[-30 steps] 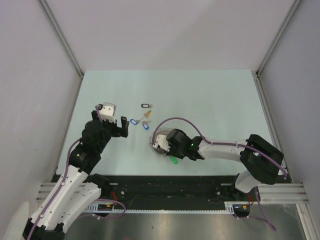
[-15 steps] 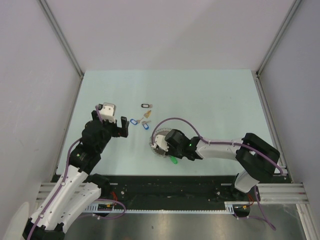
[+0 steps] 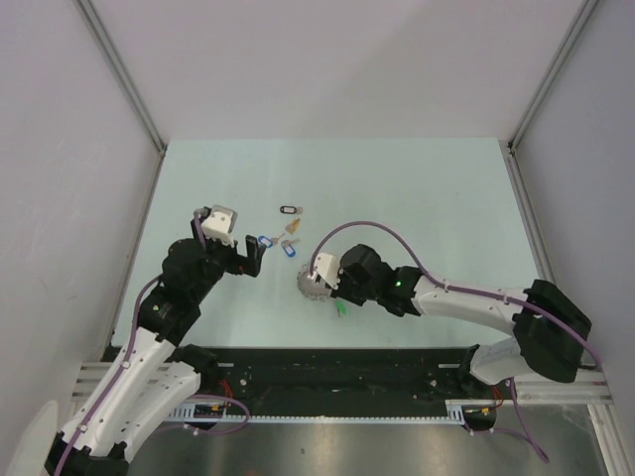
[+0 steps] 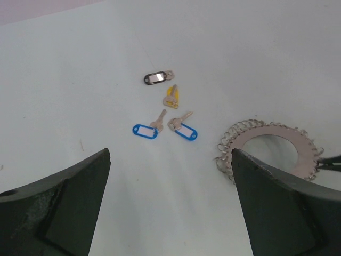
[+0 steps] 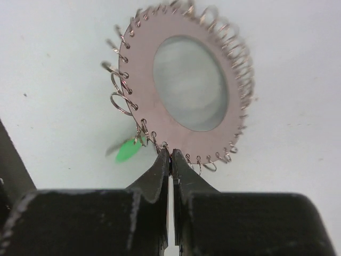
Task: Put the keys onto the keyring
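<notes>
Right wrist: right gripper (image 5: 170,154) fully closed, pinching the keyring (image 5: 139,90) at its near rim, green-tagged key (image 5: 127,151) alongside; ring judged light, thin, floppy; hold the flat rim; left gripper (image 4: 170,154) spread wide, empty, above the loose keys (image 4: 183,129).

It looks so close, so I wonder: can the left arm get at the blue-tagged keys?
Probably yes. The blue-tagged keys lie on the table just ahead of the left arm, its jaws open, with nothing between them.
</notes>
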Action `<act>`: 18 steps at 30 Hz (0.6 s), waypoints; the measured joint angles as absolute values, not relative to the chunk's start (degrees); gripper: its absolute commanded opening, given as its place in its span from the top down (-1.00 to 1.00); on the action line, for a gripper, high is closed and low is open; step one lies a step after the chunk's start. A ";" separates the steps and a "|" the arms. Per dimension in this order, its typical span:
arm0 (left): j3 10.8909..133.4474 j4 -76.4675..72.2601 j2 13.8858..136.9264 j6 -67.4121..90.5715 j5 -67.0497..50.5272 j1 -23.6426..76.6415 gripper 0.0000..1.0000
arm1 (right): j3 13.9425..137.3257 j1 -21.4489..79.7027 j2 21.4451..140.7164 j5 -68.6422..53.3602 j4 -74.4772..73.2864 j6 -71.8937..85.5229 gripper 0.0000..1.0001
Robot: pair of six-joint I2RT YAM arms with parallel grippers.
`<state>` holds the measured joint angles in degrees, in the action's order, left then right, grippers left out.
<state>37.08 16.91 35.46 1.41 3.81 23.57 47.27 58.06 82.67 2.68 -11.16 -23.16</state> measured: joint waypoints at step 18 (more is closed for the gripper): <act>38.61 9.58 45.78 -1.74 -30.70 27.59 -0.83 | 47.27 48.34 66.57 -20.71 -3.51 -22.87 1.00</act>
